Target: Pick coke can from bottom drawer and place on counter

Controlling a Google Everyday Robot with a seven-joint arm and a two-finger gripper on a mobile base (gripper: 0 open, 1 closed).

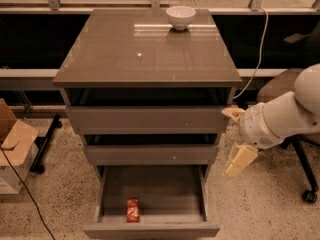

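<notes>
Speckled stone floor [265, 209] and a dark railed wall lie behind a grey-brown three-drawer cabinet [150, 120], whose glossy grey-brown flat worktop [125, 54] carries a small white ceramic bowl [180, 17] at its back edge, right of centre. The small red-orange cylindrical coke can [133, 210] seems to lie on its side in the cabinet's wide, shallow, pulled-out bottom drawer [150, 230], close behind the front wall and left of centre. The robot's cream-and-white tool [236, 144] hangs just off the cabinet's right side, level with the middle drawer and well apart from the can; it is released. As I judge it, coming in from the cabinet's right could knock the drawer's side wall or the middle drawer's front above. A lying can may roll out of a pinch, and a placement far back on the worktop could bump the bowl. Counted: one can, one bowl, three drawers with only the lowest pulled well out, one tool
</notes>
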